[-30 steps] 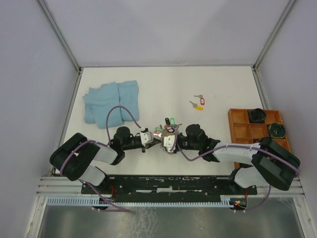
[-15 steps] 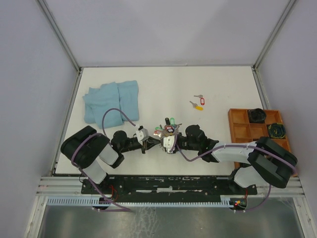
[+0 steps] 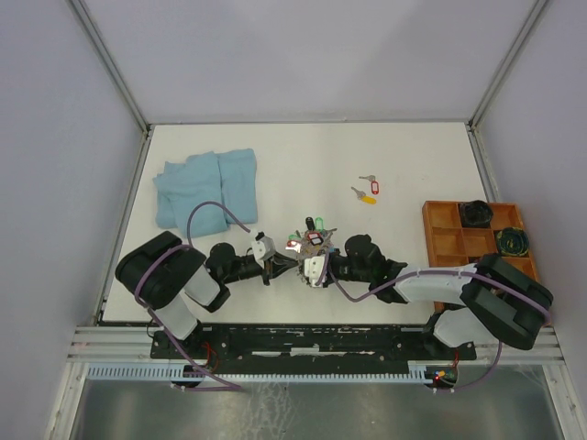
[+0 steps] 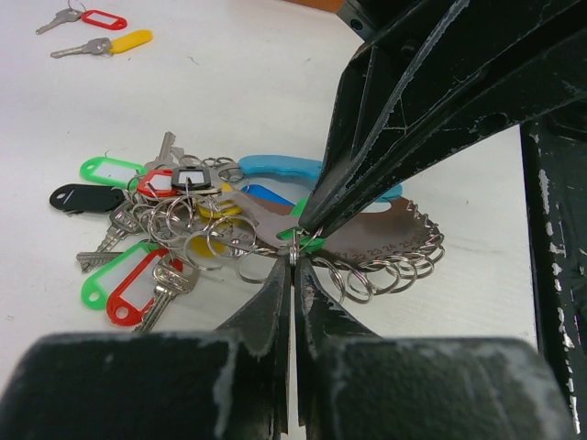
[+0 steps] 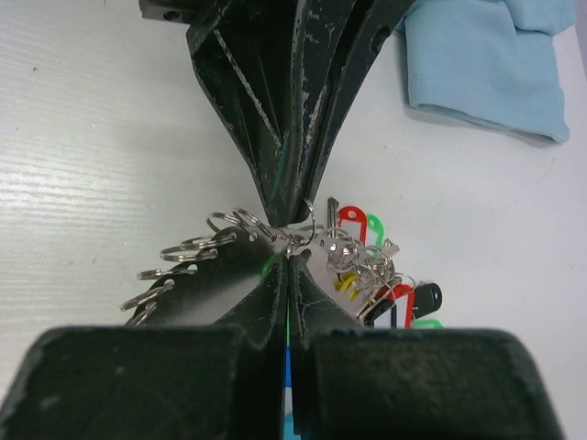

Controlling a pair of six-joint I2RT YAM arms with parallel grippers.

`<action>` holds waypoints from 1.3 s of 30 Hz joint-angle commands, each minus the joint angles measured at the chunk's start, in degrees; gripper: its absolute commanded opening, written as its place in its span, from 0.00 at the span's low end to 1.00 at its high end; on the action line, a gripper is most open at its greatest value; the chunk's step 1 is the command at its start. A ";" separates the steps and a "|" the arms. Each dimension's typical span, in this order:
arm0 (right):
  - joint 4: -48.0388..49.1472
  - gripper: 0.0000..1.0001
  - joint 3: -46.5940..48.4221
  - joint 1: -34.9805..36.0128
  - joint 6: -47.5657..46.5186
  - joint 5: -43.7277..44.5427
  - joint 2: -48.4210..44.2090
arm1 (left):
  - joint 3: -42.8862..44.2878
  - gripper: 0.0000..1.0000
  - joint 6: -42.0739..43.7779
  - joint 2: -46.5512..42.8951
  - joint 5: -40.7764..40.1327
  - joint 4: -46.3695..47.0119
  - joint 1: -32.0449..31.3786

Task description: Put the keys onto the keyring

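Note:
A heap of keys (image 4: 147, 266) with green, red, yellow and black tags lies hooked to a metal plate lined with keyrings (image 4: 394, 247); in the top view this bundle (image 3: 312, 238) sits near the table's front middle. My left gripper (image 4: 295, 266) is shut on one small keyring at the plate's edge. My right gripper (image 5: 289, 261) meets it tip to tip, shut at the edge of the metal plate. Two loose keys lie apart, one with a red tag (image 4: 101, 18), one with a yellow tag (image 4: 124, 41).
A folded blue cloth (image 3: 206, 188) lies at the back left. An orange compartment tray (image 3: 445, 240) with dark round items stands at the right edge. A blue carabiner (image 4: 275, 168) lies under the bundle. The loose keys (image 3: 367, 188) lie right of centre.
The left arm has folded in nearer its base and its wrist has shifted slightly. Both grippers stay shut, tip to tip at the bundle.

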 commanded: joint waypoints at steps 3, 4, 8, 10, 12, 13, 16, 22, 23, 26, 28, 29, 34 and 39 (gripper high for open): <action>-11.26 0.01 1.18 0.23 -4.67 4.28 -3.54 | 0.12 0.03 -0.84 -2.49 0.67 15.38 -0.06; -11.88 0.01 1.41 0.23 -5.42 4.84 -4.29 | 0.12 0.03 -0.77 -2.40 0.84 15.39 -0.06; -15.85 0.01 3.68 0.24 -8.77 5.96 -7.27 | 0.05 0.03 -0.12 -1.95 1.14 15.39 -0.06; -17.60 0.01 4.94 0.24 -10.06 5.58 -8.07 | -0.04 0.06 0.20 -1.88 1.19 15.43 -0.05; -17.80 0.01 5.66 0.24 -10.67 4.85 -8.33 | -0.13 0.10 0.45 -2.00 1.35 15.33 -0.06; -17.83 0.01 6.00 0.24 -10.90 4.50 -8.33 | -0.15 0.13 0.62 -1.94 1.40 15.33 -0.06; -17.98 0.01 7.00 0.24 -11.55 3.65 -8.14 | -0.08 0.20 0.81 -1.72 2.22 15.18 -0.06; -18.58 0.01 8.24 0.19 -12.03 2.58 -7.48 | 0.80 0.23 1.58 -2.33 4.25 11.76 -0.05; -19.08 0.01 8.47 0.24 -11.53 2.56 -7.31 | 0.97 0.23 1.94 -2.58 4.34 10.69 -0.08; -21.20 0.01 8.92 0.24 -9.27 2.14 -7.31 | 0.62 0.25 2.66 -3.99 2.90 8.75 -0.06; -22.45 0.01 9.88 0.24 -4.84 2.74 -7.56 | 0.38 0.26 2.17 -5.61 0.77 6.89 -0.06; -23.67 0.01 10.81 0.24 -1.66 3.59 -7.53 | 0.41 0.27 1.68 -6.39 -0.32 5.53 -0.07; -29.63 0.15 14.11 0.22 11.76 7.57 -7.62 | 1.09 0.31 -3.11 -11.12 -5.15 -4.12 -0.06; -32.32 0.28 15.24 0.23 20.74 9.26 -7.80 | 2.10 0.38 -7.24 -19.48 -8.65 -19.82 -0.06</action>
